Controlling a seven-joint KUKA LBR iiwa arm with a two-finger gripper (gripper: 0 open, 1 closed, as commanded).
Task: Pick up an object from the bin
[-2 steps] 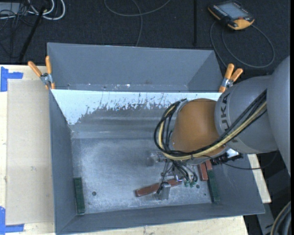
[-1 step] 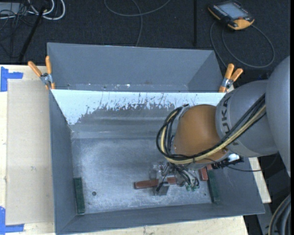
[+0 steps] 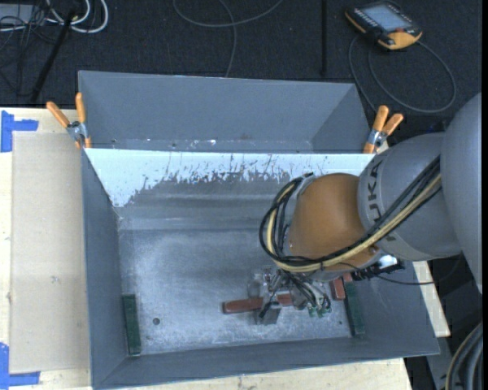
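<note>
The tool (image 3: 268, 305) sits low in the bin (image 3: 187, 258), close to the floor, toward the front wall and right of the middle. The arm (image 3: 439, 193) comes in from the right. Its orange cover (image 3: 329, 218) and a loop of cables (image 3: 275, 222) hang just above and behind the tool.

A brown bar (image 3: 240, 305), thin and flat, lies crosswise on the floor and runs under the tool's tip. Its left end sticks out clear to the left of the tool. Its right part passes beneath the tool and is partly hidden there. The tip appears to meet the bar at about its middle — but whether the tool is spread, pressed together or pinching the bar cannot be told, since the tip reads as a dark tangle against the floor.

Just right of the tool, a small red piece (image 3: 339, 287) lies partly under the arm. The right green bar (image 3: 354, 311) lies lengthwise beside the right wall, near the tool. The left green bar (image 3: 130, 325) lies by the left wall — well apart from the tool and from the brown bar.
</note>
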